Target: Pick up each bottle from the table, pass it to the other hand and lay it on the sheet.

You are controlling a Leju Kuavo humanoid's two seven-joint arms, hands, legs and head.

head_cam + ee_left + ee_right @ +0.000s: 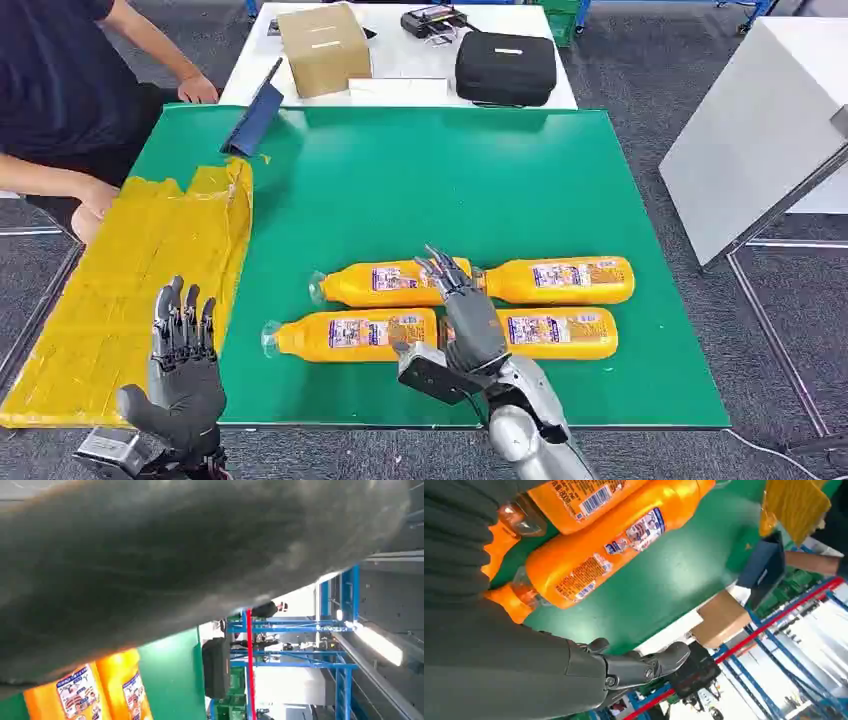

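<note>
Four bottles [380,283] under right hand [465,315]

Four orange plastic bottles [450,308] lie packed in two touching rows near the front of the green tabletop [420,180], leaving no gap between them for fingers. The wide green stretch behind them is bare. The crumpled yellow sheet [120,290] at the left lies open, but a person's hand [92,205] rests at its left edge, away from the leaning dark blue panel [255,115].
</note>
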